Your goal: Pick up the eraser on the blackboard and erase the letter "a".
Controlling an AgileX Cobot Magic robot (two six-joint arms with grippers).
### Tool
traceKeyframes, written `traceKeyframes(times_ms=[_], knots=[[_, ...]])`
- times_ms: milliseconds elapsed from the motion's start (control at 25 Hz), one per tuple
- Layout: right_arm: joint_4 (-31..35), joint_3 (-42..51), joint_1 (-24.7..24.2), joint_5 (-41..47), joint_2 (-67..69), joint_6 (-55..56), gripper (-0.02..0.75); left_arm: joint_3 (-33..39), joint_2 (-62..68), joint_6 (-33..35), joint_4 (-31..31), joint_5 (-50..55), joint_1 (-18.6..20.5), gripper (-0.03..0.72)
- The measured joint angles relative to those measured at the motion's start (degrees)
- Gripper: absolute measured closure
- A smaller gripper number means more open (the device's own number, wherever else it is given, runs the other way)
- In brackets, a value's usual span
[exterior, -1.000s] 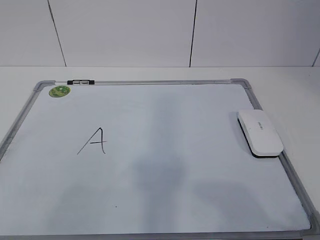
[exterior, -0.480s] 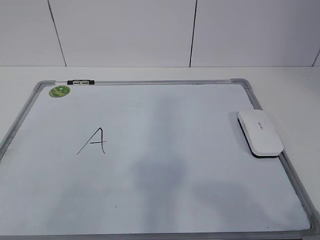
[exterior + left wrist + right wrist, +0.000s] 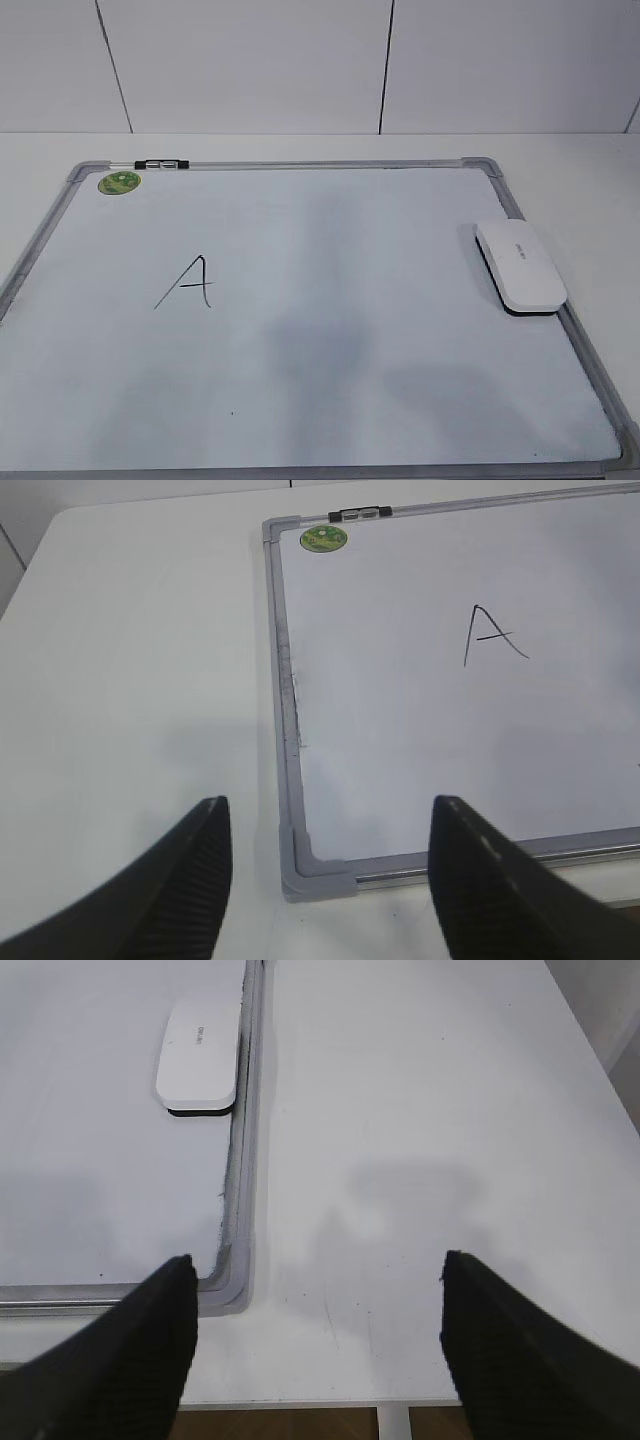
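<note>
White plastic makes up the eraser, a flat block with round corners and a dark bottom. It lies on the right side of the blackboard, touching the grey frame there. Nothing holds it. In the right wrist view the eraser sits up at the top, just beside the frame.

The blackboard is really a big white board with a grey metal rim. It lies flat on the white tabletop. A letter is drawn in thin black pen on the left part of the board, well apart from the eraser. It looks like a pointy big "A". The left wrist view shows the same letter.

A round green sticker sits in the far left corner of the board. A small black and silver clip is on the top rim near it.

The left gripper hangs over the near left corner of the board, its jaws partly open with nothing between them. The right gripper hangs over the near right corner and the tabletop, jaws wide apart and bare.
</note>
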Motion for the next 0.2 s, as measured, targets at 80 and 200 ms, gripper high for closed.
traceKeyframes(times_ms=[80, 200], knots=[[0.0, 0.0, 0.0, 0.0, 0.0, 0.0, 0.149, 0.0, 0.0, 0.0, 0.0, 0.0, 0.0, 0.237], [0.0, 0.0, 0.0, 0.0, 0.0, 0.0, 0.149, 0.0, 0.0, 0.0, 0.0, 0.0, 0.0, 0.237]])
